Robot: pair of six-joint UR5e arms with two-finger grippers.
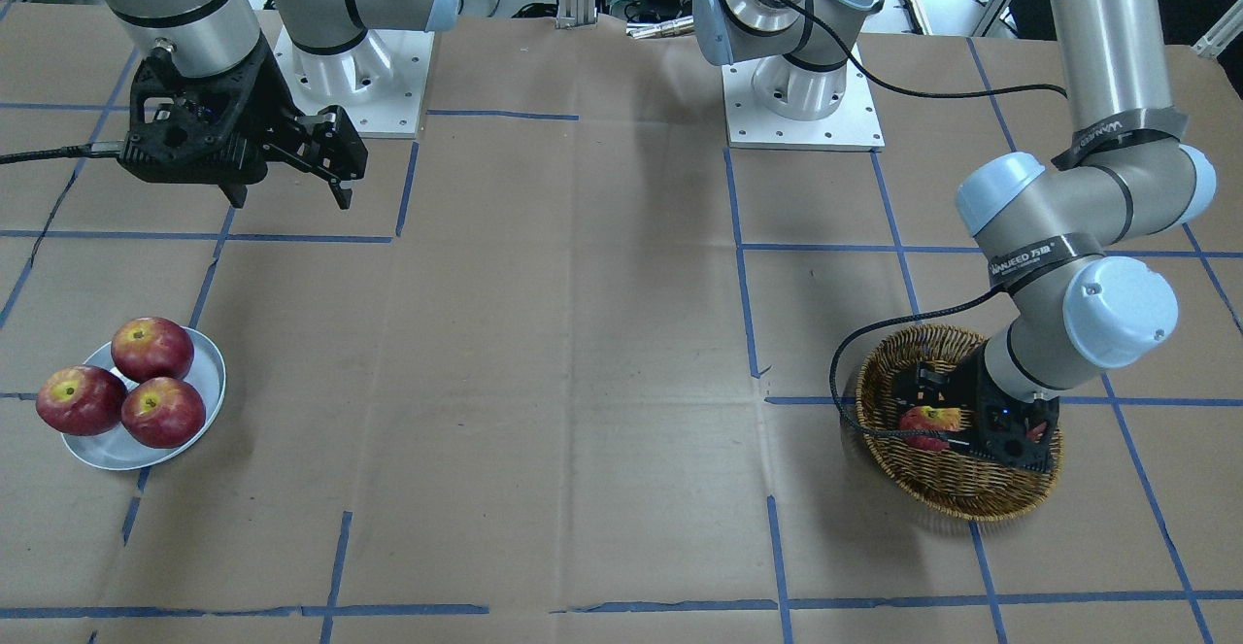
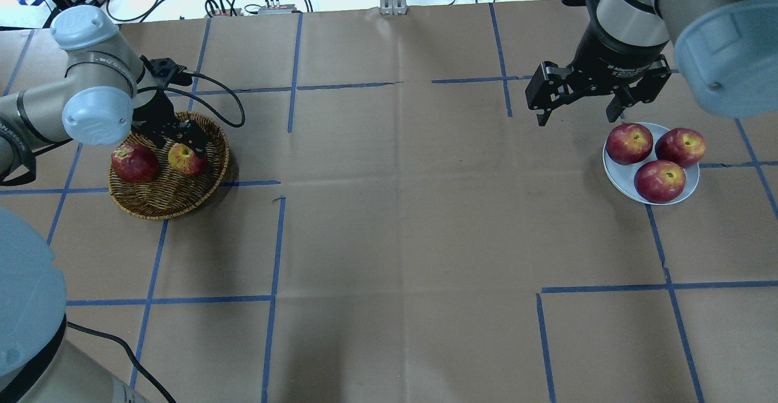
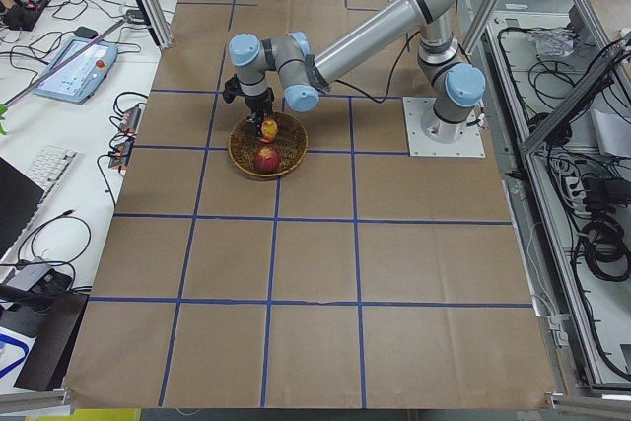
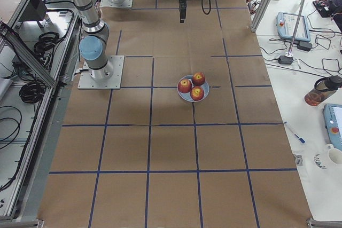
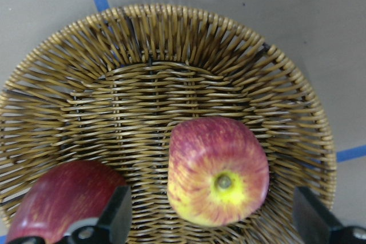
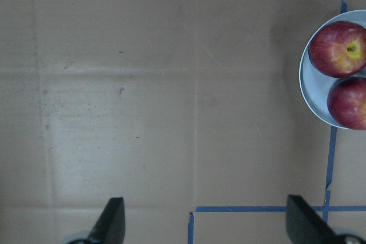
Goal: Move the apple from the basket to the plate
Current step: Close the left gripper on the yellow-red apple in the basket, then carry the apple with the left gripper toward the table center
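Pinkish-red, pale-streaked apple (image 5: 217, 172) with yellow stem patch: flanked, not gripped

It is seen lying in the round woven wicker basket (image 5: 171, 15), beside a darker red apple (image 5: 63, 198). The left gripper (image 5: 213, 220) is spread to either side of it. The right gripper (image 2: 575, 117) is held with jaws parted near the pale blue-grey plate (image 2: 617, 178) of three red apples (image 2: 659, 181).

Bright, even overhead light, soft shadows (wrist views slightly blurred)
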